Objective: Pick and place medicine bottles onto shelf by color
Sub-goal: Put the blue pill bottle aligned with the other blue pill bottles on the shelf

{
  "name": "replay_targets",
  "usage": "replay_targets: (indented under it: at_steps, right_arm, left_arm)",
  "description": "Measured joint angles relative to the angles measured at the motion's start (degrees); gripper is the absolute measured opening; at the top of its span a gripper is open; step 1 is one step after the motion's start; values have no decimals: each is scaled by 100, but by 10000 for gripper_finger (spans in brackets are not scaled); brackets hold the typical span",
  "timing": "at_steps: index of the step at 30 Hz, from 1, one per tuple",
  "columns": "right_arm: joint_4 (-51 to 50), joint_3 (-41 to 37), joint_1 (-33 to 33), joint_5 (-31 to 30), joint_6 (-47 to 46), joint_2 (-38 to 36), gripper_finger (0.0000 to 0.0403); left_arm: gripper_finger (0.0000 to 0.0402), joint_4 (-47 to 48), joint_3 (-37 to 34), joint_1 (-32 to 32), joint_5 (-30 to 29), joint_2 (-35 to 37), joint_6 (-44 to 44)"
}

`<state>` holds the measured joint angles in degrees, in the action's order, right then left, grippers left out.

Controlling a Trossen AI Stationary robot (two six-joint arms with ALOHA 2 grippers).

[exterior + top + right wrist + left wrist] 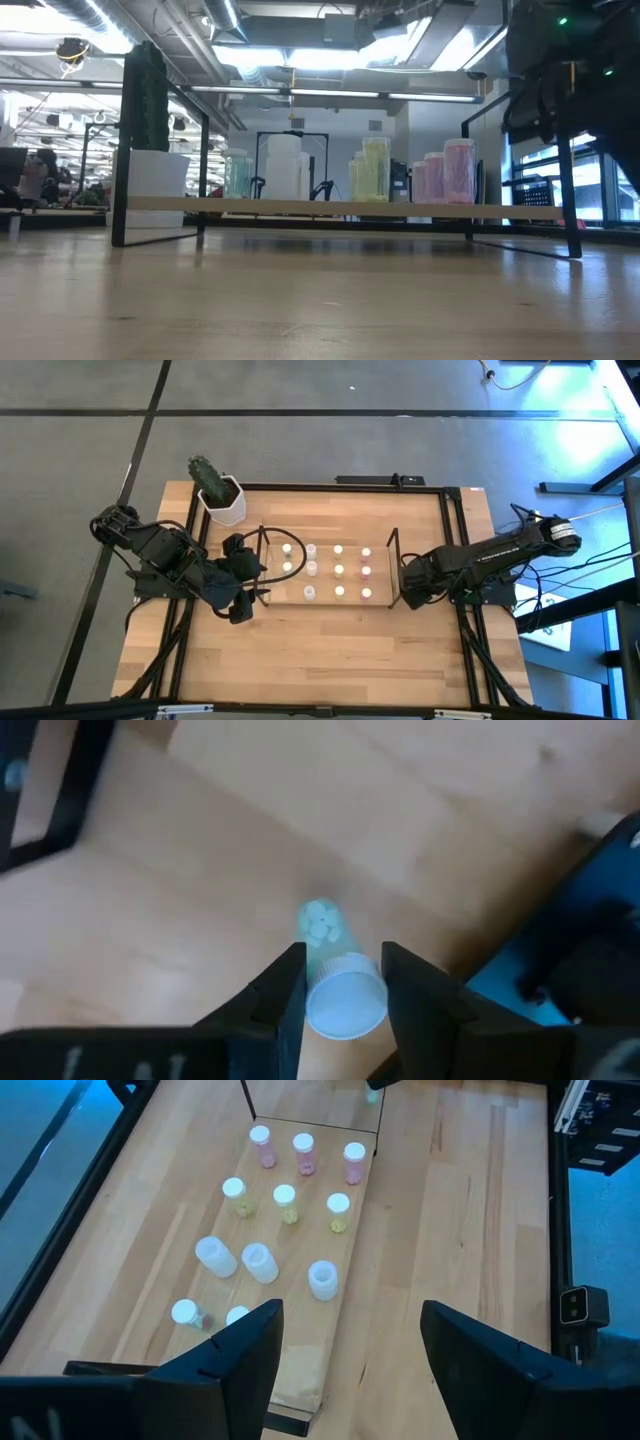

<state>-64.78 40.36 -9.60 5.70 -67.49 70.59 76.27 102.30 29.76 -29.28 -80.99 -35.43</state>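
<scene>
The wooden shelf [275, 596] stands mid-table with dark upright ends. On it stand several medicine bottles [338, 570]: pink [303, 1152], yellowish [285, 1201] and whitish [259, 1262] rows. My left gripper [345, 1350] hovers open above the shelf's left end [240, 600], touching nothing. My right gripper [405, 588] points down just right of the shelf's right end and is shut on a greenish, white-capped bottle [330, 965]. That bottle is hidden in the high view. My right gripper pinches the greenish bottle at its white-capped top [345, 1002] between its two fingers [285, 995], coming from above and pointing down. The bottle stands nearly upright, pills showing at its bottom [320, 922]. Whether its base rests on the wood I cannot tell.
A white plant pot [222, 500] with a green plant stands at the far left corner. A black frame [445, 510] runs around the tabletop. Bare wood [330, 650] lies between the shelf and the near edge. The shelf's dark right end [55, 795] stands close to my right gripper.
</scene>
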Motion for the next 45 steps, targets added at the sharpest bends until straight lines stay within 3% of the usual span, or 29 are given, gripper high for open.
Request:
replay_targets:
  at_steps: [10,27,36,45]
  right_arm:
    - [736,11,-964,685,-298,-7,121]
    - [2033,57,-1969,793,-1049,-9,120]
    - [1676,1293,-2338,789,-752,533,120]
    - [-13,3065,-2549,439,-288,1627,120]
  left_arm:
    - [231,-2,0,0,0,0,-47]
    - [231,-5,0,-27,-16,0,-59]
    - [231,-4,0,-243,-27,0,-45]
    - [231,-4,0,-257,-27,0,-43]
